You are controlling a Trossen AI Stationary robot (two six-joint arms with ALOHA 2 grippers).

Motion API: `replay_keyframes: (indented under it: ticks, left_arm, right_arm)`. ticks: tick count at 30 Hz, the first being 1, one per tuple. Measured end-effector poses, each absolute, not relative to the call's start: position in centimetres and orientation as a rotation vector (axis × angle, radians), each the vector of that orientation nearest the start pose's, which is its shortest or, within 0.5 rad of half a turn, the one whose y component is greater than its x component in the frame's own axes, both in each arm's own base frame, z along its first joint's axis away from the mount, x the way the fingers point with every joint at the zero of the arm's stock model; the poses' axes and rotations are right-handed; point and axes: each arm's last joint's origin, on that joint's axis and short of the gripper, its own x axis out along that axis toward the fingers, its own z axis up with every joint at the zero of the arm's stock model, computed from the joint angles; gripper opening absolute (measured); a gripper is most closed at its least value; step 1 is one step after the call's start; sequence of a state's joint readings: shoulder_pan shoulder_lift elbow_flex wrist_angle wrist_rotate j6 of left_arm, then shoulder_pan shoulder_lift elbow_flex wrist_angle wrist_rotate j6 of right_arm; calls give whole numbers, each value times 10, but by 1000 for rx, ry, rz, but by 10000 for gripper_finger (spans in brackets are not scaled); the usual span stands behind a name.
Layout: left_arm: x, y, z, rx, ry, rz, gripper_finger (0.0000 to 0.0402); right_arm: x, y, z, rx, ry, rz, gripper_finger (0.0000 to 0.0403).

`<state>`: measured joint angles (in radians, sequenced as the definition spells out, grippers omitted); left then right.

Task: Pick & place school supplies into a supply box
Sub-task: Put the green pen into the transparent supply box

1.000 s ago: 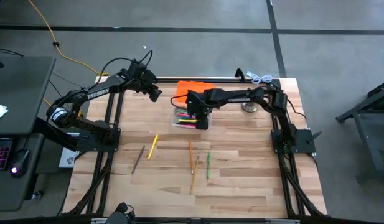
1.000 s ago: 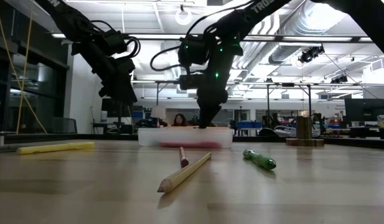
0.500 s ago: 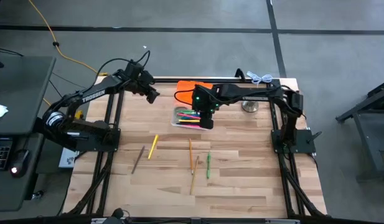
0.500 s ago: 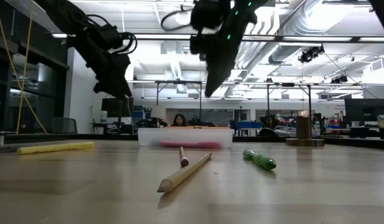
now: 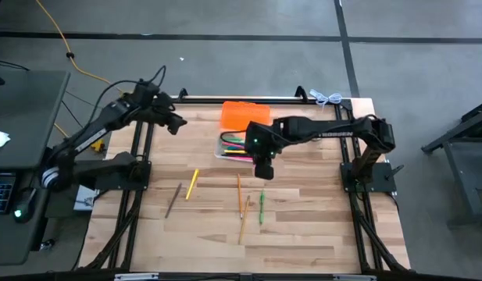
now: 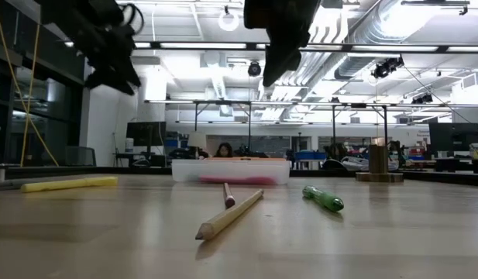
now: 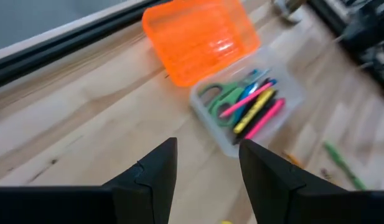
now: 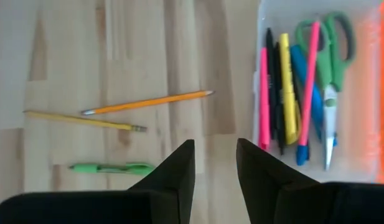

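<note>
Whereas one second earlier the right gripper (image 5: 265, 169) stood low over the supply box (image 5: 239, 146), it has since risen and shifted toward the near side of the table (image 5: 319, 234), its fingers (image 8: 173, 177) spread apart and holding nothing; the left gripper (image 5: 176, 125) has meanwhile drawn back toward the far left corner, likewise spread and empty. With its orange lid (image 5: 244, 115) folded open on the far side, the clear box sits at the far centre and already holds the green-handled scissors (image 8: 330, 81), pink, yellow, blue and dark pens. Remaining outside it are the yellow marker (image 5: 191, 183) and dark pencil (image 5: 173, 200) at near left, and two pencils (image 5: 242, 209) beside the green pen (image 5: 261, 208) at near centre. A delivery appears just completed; the right arm seems headed for the central group next
</note>
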<state>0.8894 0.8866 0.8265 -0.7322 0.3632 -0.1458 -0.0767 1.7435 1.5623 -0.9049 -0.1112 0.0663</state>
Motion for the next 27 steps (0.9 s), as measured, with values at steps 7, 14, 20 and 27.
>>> replay_keyframes:
  ticks: [7,14,20,27]
  left_arm:
    - [101,90,304,-606,509,484,200]
    - [99,63,315,-592,443,463,200]
    - [104,44,319,-595,408,439,200]
    - [115,20,327,-515,333,380,200]
  right_arm:
    - [361,-2,292,195,1106,5,98]
    - [357,18,290,264,1152,-13,99]
    - [353,36,289,346,1191,-55,99]
    - [348,68,289,349,1191,-135,99]
